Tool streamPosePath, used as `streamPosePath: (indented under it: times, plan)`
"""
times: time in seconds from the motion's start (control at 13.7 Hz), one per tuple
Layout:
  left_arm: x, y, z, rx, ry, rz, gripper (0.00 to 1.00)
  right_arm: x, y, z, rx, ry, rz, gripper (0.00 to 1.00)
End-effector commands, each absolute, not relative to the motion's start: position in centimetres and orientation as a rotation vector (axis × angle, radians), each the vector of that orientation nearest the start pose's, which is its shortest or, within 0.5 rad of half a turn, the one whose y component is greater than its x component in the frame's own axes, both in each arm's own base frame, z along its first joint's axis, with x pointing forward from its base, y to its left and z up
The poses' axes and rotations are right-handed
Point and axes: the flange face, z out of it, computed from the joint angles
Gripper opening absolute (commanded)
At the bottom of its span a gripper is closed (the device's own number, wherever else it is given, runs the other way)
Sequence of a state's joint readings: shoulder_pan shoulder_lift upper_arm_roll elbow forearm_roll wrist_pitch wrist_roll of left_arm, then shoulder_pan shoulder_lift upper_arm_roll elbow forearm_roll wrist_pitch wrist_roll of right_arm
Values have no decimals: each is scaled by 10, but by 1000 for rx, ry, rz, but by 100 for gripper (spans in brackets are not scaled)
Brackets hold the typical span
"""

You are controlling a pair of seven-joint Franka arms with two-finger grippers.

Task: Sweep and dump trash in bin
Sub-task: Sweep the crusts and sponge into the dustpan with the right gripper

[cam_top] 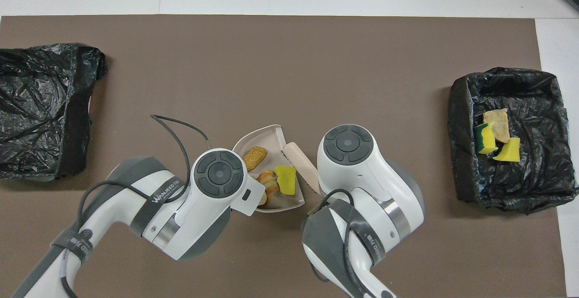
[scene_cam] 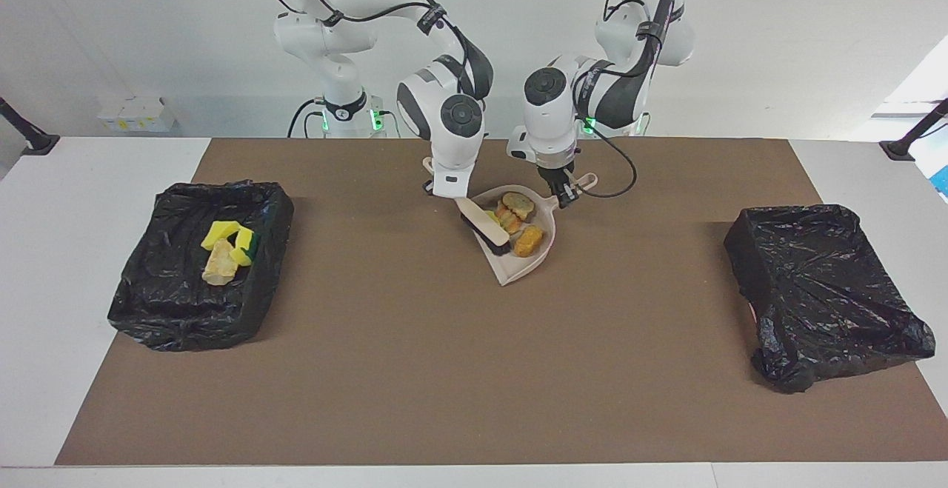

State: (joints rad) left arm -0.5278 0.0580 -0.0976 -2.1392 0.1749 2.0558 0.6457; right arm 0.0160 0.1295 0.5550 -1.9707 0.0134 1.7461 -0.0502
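Observation:
The beige dustpan (scene_cam: 512, 273) (cam_top: 267, 133) lies on the brown mat close to the robots. My left gripper (scene_cam: 566, 193) is shut on its handle. In the pan lie pieces of trash: an orange bread lump (scene_cam: 528, 240) (cam_top: 254, 158), a croissant (scene_cam: 507, 218) (cam_top: 268, 182), a yellow sponge (cam_top: 286, 186) and a greenish lump (scene_cam: 518, 204). My right gripper (scene_cam: 445, 193) is shut on the handle of the brush (scene_cam: 485, 226) (cam_top: 301, 167). The brush's black bristles are lifted above the pan's edge, along the side toward the right arm's end. In the overhead view both grippers are hidden under the wrists.
A black-lined bin (scene_cam: 148, 303) (cam_top: 533, 180) at the right arm's end of the table holds yellow sponge pieces (scene_cam: 221, 233), a green-and-yellow sponge (cam_top: 483, 138) and a tan lump (scene_cam: 219, 266). Another black-lined bin (scene_cam: 822, 288) (cam_top: 40, 108) stands at the left arm's end.

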Motion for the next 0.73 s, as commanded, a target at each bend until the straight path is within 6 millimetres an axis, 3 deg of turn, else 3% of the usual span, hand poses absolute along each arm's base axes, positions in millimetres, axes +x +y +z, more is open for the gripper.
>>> streamPosePath:
  times: [0.0, 0.15, 0.29, 0.51, 0.66]
  plan:
    - [448, -306, 377, -2297, 1920, 206, 0, 458, 277, 428, -2950, -946, 524, 0]
    - [455, -305, 389, -2281, 1940, 194, 0, 452, 280, 431, -2962, -926, 559, 0]
    - [456, -301, 405, -2239, 1985, 210, 0, 443, 283, 432, -3037, -776, 556, 0]
    - [470, -273, 439, -2210, 2017, 224, 0, 427, 304, 436, -3106, -541, 526, 0]
    - [483, -238, 462, -2198, 2032, 181, 0, 424, 317, 437, -3097, -431, 491, 0]
